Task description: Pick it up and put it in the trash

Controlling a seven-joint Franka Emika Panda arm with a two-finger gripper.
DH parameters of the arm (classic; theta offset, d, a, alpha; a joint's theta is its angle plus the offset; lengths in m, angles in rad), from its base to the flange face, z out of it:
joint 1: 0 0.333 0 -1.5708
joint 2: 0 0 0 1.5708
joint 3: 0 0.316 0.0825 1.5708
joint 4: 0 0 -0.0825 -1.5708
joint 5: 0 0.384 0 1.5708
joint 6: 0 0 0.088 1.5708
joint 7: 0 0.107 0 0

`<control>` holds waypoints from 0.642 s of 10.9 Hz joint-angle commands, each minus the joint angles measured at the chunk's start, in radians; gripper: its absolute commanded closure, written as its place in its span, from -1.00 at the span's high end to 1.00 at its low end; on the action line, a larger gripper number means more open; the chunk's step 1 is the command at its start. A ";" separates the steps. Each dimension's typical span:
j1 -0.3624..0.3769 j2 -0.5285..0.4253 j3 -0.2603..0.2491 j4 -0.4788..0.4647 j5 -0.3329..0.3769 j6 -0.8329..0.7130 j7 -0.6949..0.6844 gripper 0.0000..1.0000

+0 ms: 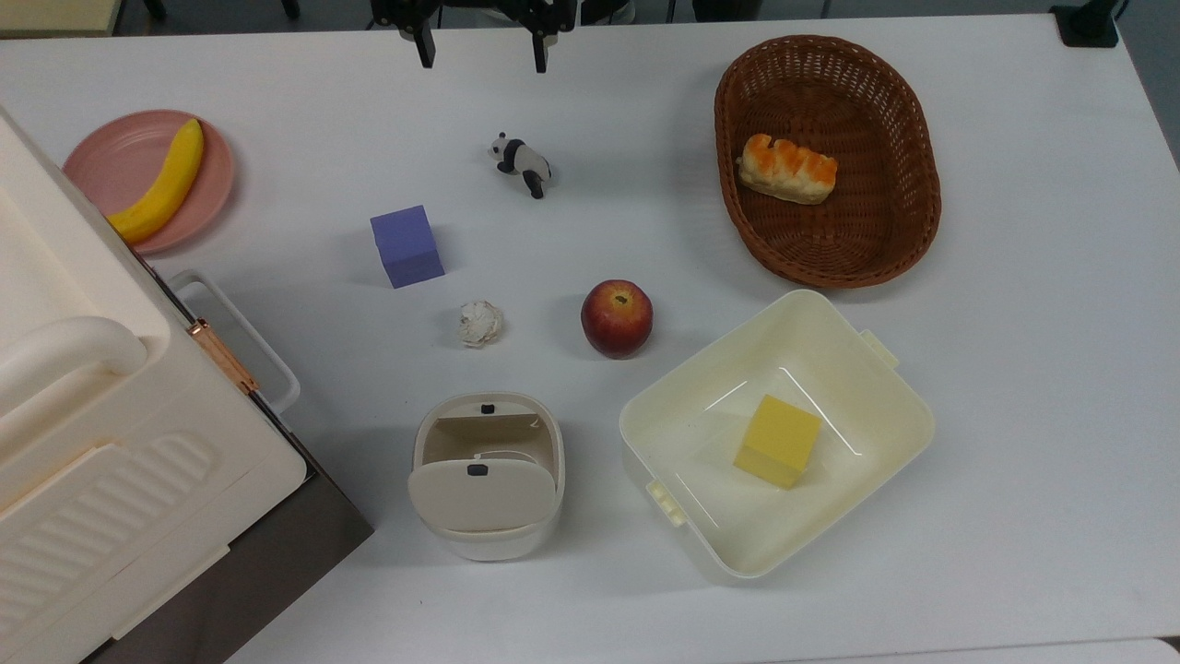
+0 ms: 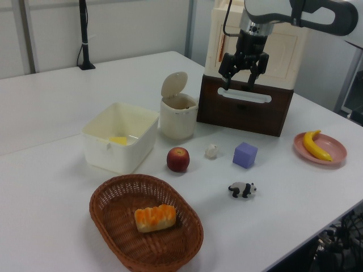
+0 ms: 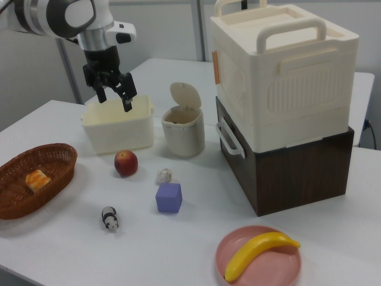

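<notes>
White crumpled paper ball, roundish, no clear axis, end effector spread, empty.

The arm has glossy white rounded shells with dark grey joint bands, ending in a black two-fingered gripper.

cubes – 2: purple cube, yellow cube | apple – 1 | banana – 1

White table bears paper ball, bin, apple, basket.
</notes>
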State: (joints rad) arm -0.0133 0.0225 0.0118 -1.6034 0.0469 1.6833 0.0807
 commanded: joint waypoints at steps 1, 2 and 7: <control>0.006 0.056 0.000 0.003 -0.010 0.067 -0.021 1.00; 0.006 0.077 0.002 0.003 -0.033 0.097 -0.024 1.00; 0.015 0.175 0.004 0.000 -0.073 0.216 -0.019 1.00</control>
State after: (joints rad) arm -0.0073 0.1752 0.0177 -1.6032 -0.0107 1.8682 0.0802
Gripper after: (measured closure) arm 0.000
